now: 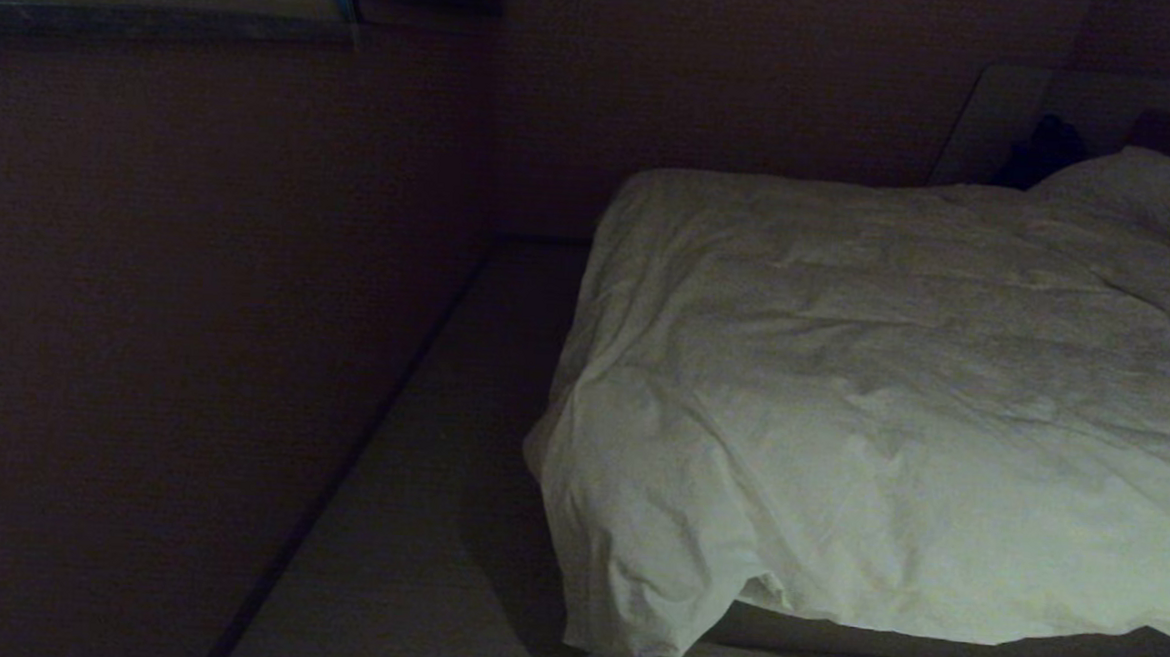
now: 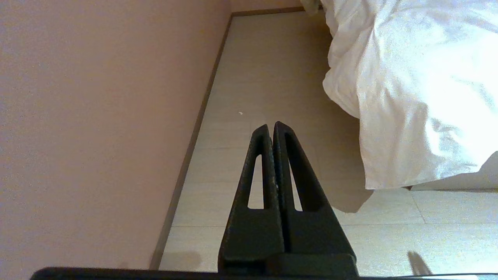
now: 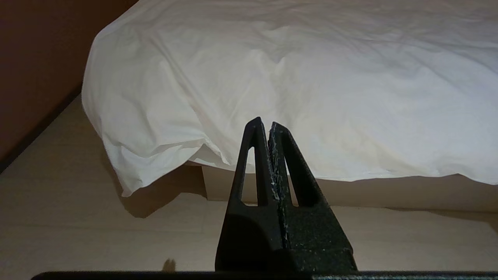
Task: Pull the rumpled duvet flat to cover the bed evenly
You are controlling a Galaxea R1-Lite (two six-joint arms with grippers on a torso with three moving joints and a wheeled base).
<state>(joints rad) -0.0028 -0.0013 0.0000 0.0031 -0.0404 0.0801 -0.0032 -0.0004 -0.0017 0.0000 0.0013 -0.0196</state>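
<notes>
Two closed grippers, one duvet, nothing held

Two grippers, both out of the head view. Left gripper (image 2: pixel 271 128): fingers pressed together, empty, hanging over the pale floor (image 2: pixel 272 77) between the wall (image 2: pixel 97 116) and the bed, apart from the cloth. Right gripper (image 3: pixel 263 124): fingers likewise together, empty, pointing at the foot edge of the bedding, short of touching it.

Duvet (image 1: pixel 891 405): white, puffy, creased; lies on the bed (image 3: pixel 389 192), spread across most of the top, its near left corner (image 1: pixel 630 611) drooping past the pale base toward the floor. Long axis runs from the foot edge toward the pillow (image 1: pixel 1143 193) at far right.

Handling, judged: soft, limp and bulky; likely light per handful but dragging as a whole. It should fold rather than slide, so pull slowly. Best hold appears to be the hanging corner or the foot hem, where cloth bunches thick enough to pinch.
</notes>
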